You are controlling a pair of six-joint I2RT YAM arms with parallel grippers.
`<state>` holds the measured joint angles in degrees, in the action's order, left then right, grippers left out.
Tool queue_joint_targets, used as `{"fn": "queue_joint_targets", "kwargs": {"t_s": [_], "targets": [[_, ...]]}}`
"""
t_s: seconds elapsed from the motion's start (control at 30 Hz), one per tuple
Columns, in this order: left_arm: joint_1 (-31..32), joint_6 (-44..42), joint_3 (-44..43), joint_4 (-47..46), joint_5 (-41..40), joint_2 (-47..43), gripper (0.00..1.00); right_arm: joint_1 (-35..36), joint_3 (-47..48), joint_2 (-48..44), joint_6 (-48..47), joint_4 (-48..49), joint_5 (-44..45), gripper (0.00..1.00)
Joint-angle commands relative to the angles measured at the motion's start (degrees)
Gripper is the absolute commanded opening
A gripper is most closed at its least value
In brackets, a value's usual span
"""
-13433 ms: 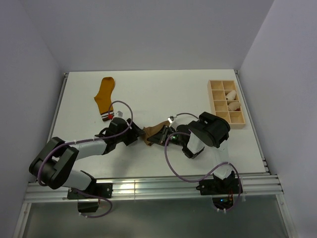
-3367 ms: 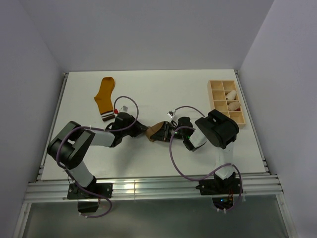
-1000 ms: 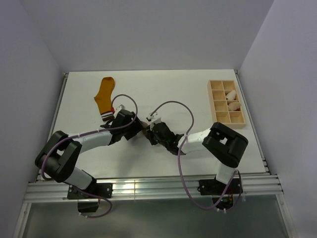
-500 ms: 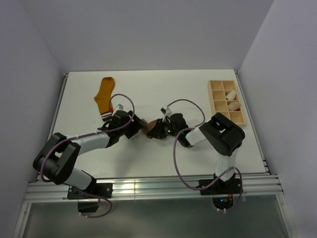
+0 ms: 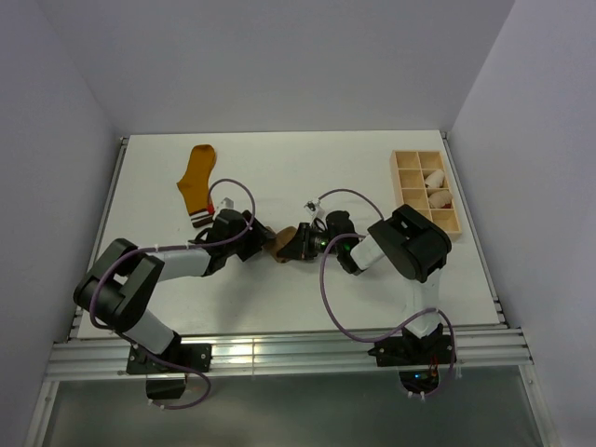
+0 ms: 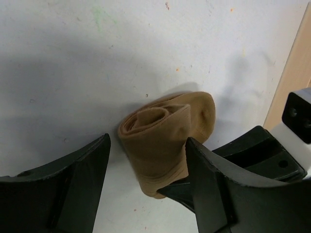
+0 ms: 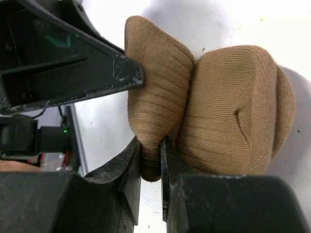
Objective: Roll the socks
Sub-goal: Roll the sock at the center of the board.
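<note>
The tan-brown sock (image 5: 280, 245) lies rolled into a bundle at the table's middle. In the left wrist view the roll (image 6: 160, 141) sits between the wide-spread fingers of my left gripper (image 6: 148, 170), which is open; its right finger (image 6: 214, 184) is against the roll's side. My right gripper (image 7: 150, 155) is shut on a fold of the sock's outer layer (image 7: 160, 97), beside the main roll (image 7: 233, 111). From above, the left gripper (image 5: 257, 240) and the right gripper (image 5: 298, 242) meet at the roll from either side. The mustard-orange sock (image 5: 197, 182) lies flat at the far left.
A wooden compartment tray (image 5: 410, 200) stands at the right rear and holds small cream-white bundles (image 5: 436, 182). Purple cables loop over both arms near the sock. The left gripper's black finger (image 7: 73, 73) fills the upper left of the right wrist view.
The right arm has shifted a little, its gripper staying on the tan sock. The left arm's elbow has shifted a little; its gripper has stayed around the roll.
</note>
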<state>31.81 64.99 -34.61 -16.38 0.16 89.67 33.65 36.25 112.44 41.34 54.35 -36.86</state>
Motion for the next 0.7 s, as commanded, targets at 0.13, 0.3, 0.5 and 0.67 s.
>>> {"fn": "queue_joint_targets", "kwargs": {"t_s": [0.13, 0.3, 0.5, 0.67], "targets": [[-1.0, -1.7, 0.3, -4.0, 0.9, 2.0, 0.63, -0.5, -0.7, 3.9, 1.4, -7.2, -3.3, 0.00], [-1.0, -2.2, 0.8, -5.1, 2.1, 3.1, 0.55, -0.7, -0.5, 4.6, 1.7, -7.6, -3.2, 0.00], [-1.0, -2.4, 0.8, -4.7, 2.1, 3.5, 0.25, -0.7, -0.6, 3.2, 0.1, -9.4, -1.6, 0.02], [-1.0, -4.3, -2.0, 0.2, 0.6, 2.8, 0.00, -0.6, -0.7, -2.3, -4.9, -15.1, 2.3, 0.21]]}}
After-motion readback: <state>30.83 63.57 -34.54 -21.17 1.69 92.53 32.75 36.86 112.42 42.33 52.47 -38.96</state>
